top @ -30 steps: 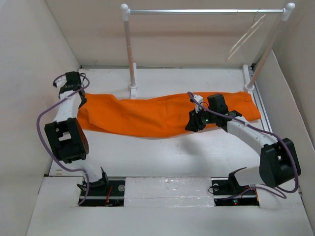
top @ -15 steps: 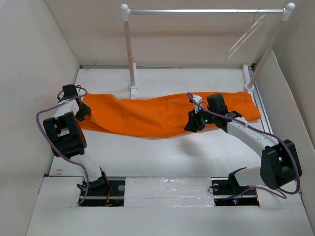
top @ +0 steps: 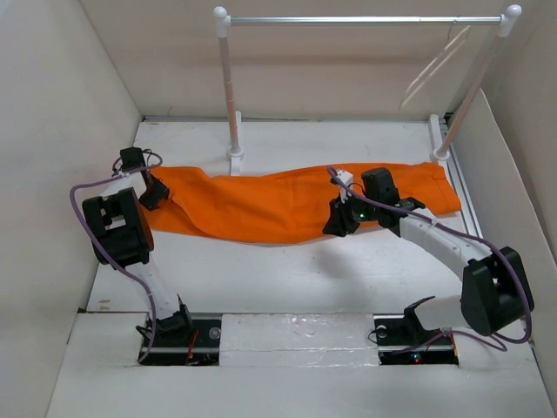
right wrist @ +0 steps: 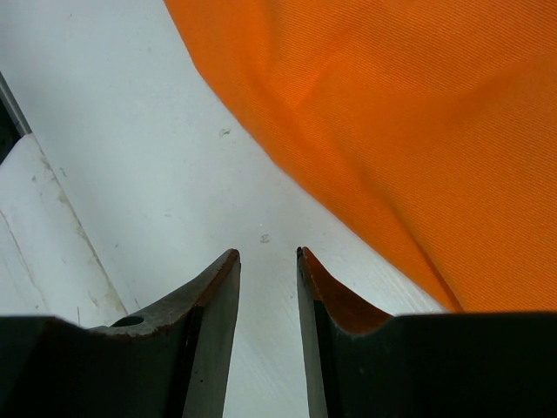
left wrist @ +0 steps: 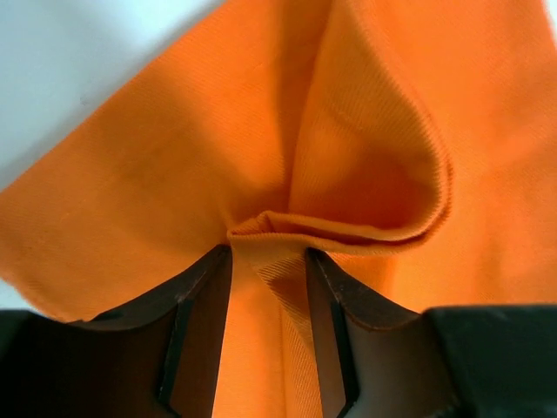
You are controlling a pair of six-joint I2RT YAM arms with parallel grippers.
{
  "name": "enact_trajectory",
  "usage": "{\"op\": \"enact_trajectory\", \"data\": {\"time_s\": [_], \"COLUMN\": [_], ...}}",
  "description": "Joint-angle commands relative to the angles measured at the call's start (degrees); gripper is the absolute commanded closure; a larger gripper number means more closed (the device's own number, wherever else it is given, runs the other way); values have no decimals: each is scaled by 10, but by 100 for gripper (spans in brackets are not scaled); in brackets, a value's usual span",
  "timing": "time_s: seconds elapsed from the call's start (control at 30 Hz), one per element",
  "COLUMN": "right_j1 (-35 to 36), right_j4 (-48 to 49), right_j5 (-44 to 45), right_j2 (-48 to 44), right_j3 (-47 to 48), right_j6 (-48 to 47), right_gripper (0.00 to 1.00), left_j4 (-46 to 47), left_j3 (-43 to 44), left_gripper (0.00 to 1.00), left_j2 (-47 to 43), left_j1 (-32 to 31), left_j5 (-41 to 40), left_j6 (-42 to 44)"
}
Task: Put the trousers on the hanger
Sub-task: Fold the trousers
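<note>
The orange trousers (top: 287,205) lie stretched flat across the table from left to right. My left gripper (top: 155,192) is at their left end. In the left wrist view it (left wrist: 268,252) is closing on a raised fold of the trousers (left wrist: 348,157), with cloth between the jaws. My right gripper (top: 336,223) hovers at the trousers' front edge, right of the middle. In the right wrist view it (right wrist: 267,252) is slightly open and empty over bare table, with the trousers (right wrist: 409,113) just to the right. The cream-white hanger (top: 431,65) hangs from the right end of the rack bar.
A rack with white posts (top: 228,87) and a silver bar (top: 361,19) stands behind the trousers. White walls close in the left, right and back. A white raised rail (right wrist: 39,252) shows at the left of the right wrist view.
My left gripper has moved right onto the trousers' left end, and its arm has swung back. My right gripper has shifted slightly to the left.
</note>
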Motion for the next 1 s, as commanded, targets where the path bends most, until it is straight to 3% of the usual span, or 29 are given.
{"op": "enact_trajectory", "data": {"time_s": [0.0, 0.13, 0.37, 0.63, 0.97], "right_j1": [6, 11, 11, 11, 17], "right_j4": [18, 19, 15, 15, 7], "right_j5": [0, 3, 9, 4, 2], "right_j2": [-4, -3, -5, -6, -8], "right_j3": [11, 9, 6, 6, 8], "right_j6": [4, 9, 7, 2, -3], "right_gripper": [62, 62, 62, 62, 62], "left_j4": [0, -4, -29, -77, -91], "left_j3": [23, 35, 35, 1, -39], "left_gripper": [65, 74, 100, 100, 100], "left_j2": [5, 9, -2, -97, -90], "left_j1": [-2, -2, -2, 4, 23], "left_j5": [-10, -12, -37, -192, -256], "left_j6": [-6, -10, -8, 3, -17]}}
